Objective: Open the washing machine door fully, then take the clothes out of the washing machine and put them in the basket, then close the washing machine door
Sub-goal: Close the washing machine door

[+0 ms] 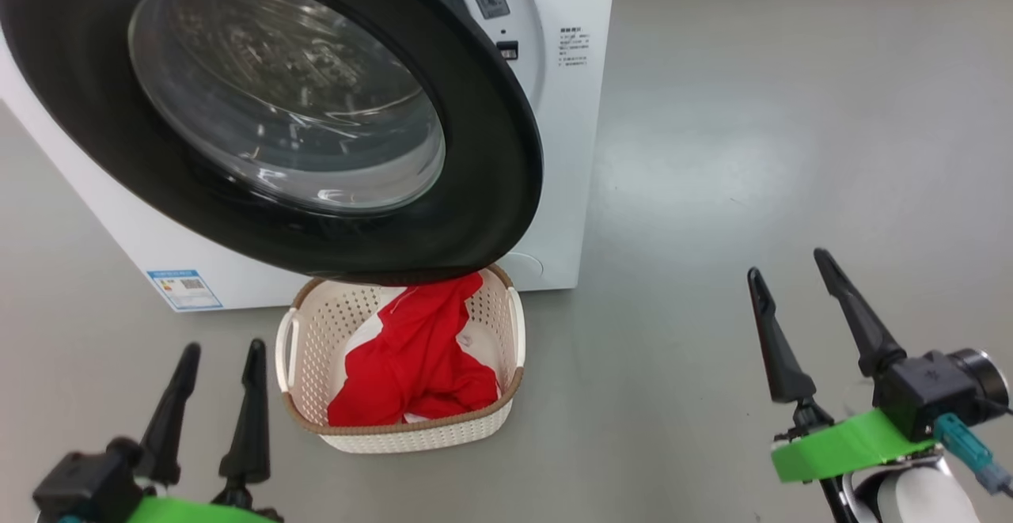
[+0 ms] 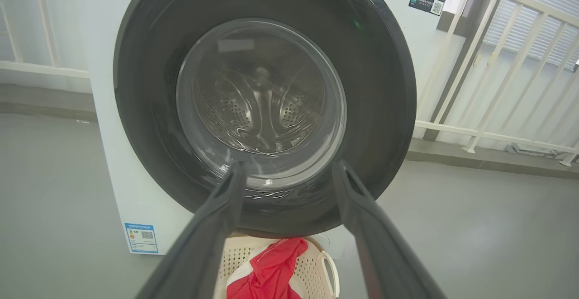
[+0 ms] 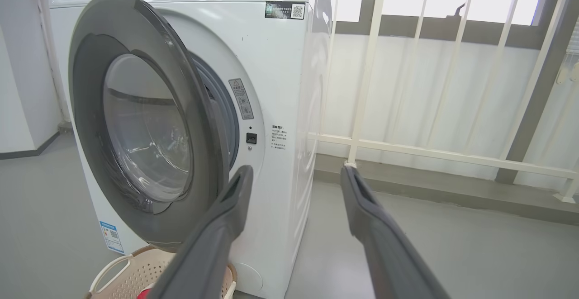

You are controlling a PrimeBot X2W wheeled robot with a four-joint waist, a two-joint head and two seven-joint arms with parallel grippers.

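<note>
The washing machine door [image 1: 443,88], black-rimmed with a clear glass bowl, stands partly swung out from the white washing machine [image 1: 566,111]; a gap shows on its right side in the right wrist view [image 3: 212,122]. Below the door sits the cream basket [image 1: 305,349] holding red and white clothes [image 1: 419,349]. My left gripper [image 1: 221,357] is open at the lower left, short of the basket, and points at the door [image 2: 375,91] in its wrist view. My right gripper [image 1: 791,262] is open at the lower right over bare floor.
Grey floor [image 1: 791,111] stretches to the right of the machine. A white railing [image 3: 407,149] with a curtain behind it runs along the wall beyond the machine. A blue label [image 1: 184,289] marks the machine's lower corner.
</note>
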